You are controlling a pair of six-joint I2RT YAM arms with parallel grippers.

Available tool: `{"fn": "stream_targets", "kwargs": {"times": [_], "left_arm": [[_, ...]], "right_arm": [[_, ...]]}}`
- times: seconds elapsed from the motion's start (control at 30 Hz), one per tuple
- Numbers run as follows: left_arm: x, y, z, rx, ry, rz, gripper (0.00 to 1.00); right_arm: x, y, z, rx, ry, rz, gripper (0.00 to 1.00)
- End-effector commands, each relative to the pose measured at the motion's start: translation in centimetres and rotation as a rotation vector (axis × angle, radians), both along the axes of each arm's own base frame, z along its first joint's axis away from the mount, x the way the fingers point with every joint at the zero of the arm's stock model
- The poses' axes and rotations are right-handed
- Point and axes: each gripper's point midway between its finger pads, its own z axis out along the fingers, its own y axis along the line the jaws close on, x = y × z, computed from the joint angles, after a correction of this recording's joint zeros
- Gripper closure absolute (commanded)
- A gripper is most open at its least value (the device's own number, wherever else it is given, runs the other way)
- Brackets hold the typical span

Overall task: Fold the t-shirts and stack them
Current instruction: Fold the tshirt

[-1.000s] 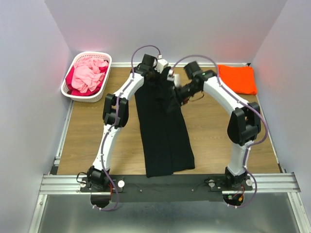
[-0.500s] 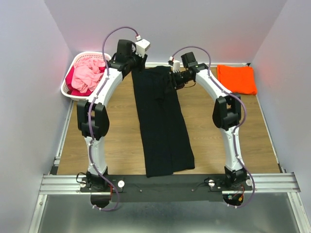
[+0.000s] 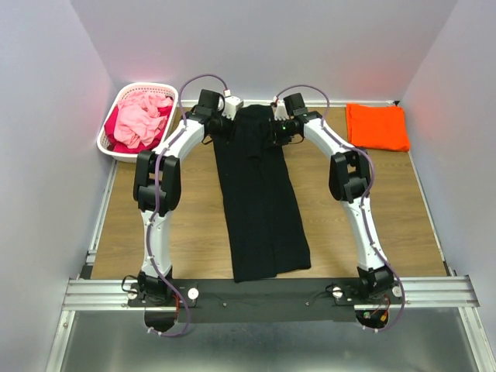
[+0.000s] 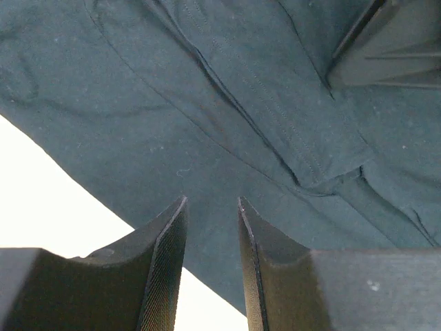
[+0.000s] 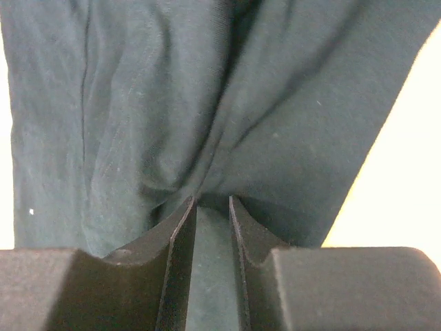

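1. The left gripper (image 3: 221,124) has come down from its raised spot near the basket (image 3: 116,147) to just above the far left corner of the black shirt (image 3: 260,201). Its fingers (image 4: 165,262) stand a narrow gap apart over flat cloth, and nothing looks pinched.
2. The right gripper (image 3: 277,128) has come down to the far right corner, almost closed. Cloth puckers into the gap between its fingers (image 5: 176,262), so it seems to hold a fold.
3. The black shirt lies as a long strip down the middle of the table (image 3: 325,217). Its far end is still rumpled, with loose folds.
4. The orange shirt (image 3: 377,126) lies folded at the far right, well apart.
5. The right gripper likely finishes closing next.
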Motion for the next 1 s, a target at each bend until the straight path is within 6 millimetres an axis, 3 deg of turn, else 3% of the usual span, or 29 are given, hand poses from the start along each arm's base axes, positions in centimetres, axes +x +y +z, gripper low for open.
{"fn": "stream_targets", "kwargs": {"times": [0.0, 0.2, 0.4, 0.57, 0.77, 0.87, 0.97], "left_arm": [[-0.7, -0.2, -0.7, -0.018, 0.035, -0.005, 0.58], [-0.8, 0.0, -1.1, -0.015, 0.042, -0.003, 0.58], [-0.4, -0.2, -1.3, -0.020, 0.041, -0.011, 0.58], [-0.3, -0.9, -1.8, -0.047, 0.059, -0.027, 0.58], [-0.3, -1.0, -2.3, -0.045, 0.066, -0.035, 0.58], [-0.1, -0.7, -1.5, -0.034, 0.039, -0.038, 0.55], [0.2, -0.6, 0.2, -0.037, -0.009, -0.051, 0.49]], "right_arm": [[1.7, -2.7, -3.6, -0.097, 0.025, -0.159, 0.67], [1.6, -6.7, -5.3, -0.163, 0.074, -0.273, 0.71], [2.0, -9.2, -5.1, -0.170, 0.085, -0.326, 0.71], [3.1, -8.5, -4.7, -0.126, 0.066, -0.295, 0.71], [4.3, -8.2, -5.6, -0.121, 0.039, -0.271, 0.68], [4.6, -8.0, -5.0, -0.113, 0.023, -0.256, 0.63], [4.7, -7.3, -2.7, -0.074, -0.001, -0.231, 0.50]]}}
